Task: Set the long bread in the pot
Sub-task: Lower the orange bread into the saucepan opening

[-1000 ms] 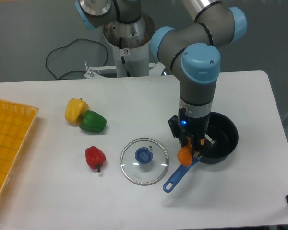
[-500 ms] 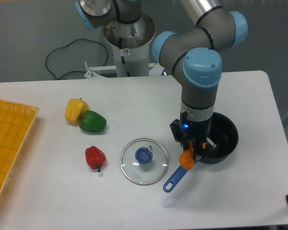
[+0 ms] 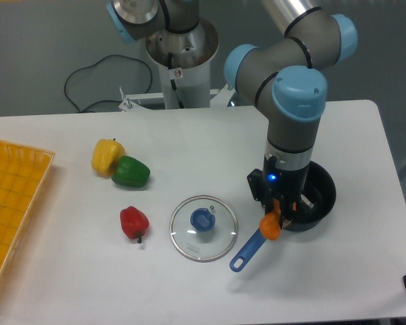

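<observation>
The long bread (image 3: 270, 225) shows as an orange rounded end hanging below my gripper (image 3: 277, 210), which is shut on it. It hangs over the near left rim of the pot (image 3: 319, 191), a dark round saucepan at the right of the table. The pot's blue handle (image 3: 246, 249) runs down-left from under the bread. My arm hides most of the pot's left half and the rest of the loaf.
A round glass lid with a blue knob (image 3: 204, 227) lies just left of the handle. A red pepper (image 3: 134, 222), a green pepper (image 3: 130, 172) and a yellow pepper (image 3: 106, 155) sit further left. An orange-yellow tray (image 3: 7, 203) is at the left edge.
The gripper with the bread has shifted to the right and slightly toward the camera, closer over the pot. Nothing else has moved.
</observation>
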{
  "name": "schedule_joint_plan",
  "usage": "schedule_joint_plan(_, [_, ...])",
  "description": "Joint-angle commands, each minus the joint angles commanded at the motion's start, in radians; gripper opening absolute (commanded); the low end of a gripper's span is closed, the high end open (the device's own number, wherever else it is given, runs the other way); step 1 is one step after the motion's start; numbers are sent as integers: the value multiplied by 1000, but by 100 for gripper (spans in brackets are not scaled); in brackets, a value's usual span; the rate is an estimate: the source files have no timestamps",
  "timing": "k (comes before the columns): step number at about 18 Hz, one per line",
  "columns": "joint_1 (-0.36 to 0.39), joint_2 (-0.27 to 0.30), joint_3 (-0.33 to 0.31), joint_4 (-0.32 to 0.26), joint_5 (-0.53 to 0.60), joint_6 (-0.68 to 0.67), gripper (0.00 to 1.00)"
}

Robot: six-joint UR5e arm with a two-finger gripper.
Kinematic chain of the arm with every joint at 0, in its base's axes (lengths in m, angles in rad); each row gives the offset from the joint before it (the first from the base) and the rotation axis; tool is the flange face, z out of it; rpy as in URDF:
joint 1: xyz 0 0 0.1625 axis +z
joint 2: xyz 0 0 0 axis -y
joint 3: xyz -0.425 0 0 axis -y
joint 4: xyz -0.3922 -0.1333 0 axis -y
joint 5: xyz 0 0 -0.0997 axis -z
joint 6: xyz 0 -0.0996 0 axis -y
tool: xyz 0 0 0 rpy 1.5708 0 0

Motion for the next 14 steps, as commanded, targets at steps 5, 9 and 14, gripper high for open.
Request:
schedule_joint_plan(5, [2, -21, 5, 25, 0, 2, 37])
schedule_joint_plan(9, [2, -34, 5, 26, 5, 21, 37])
schedule_joint_plan(14, [3, -40, -5, 26, 8, 32, 37])
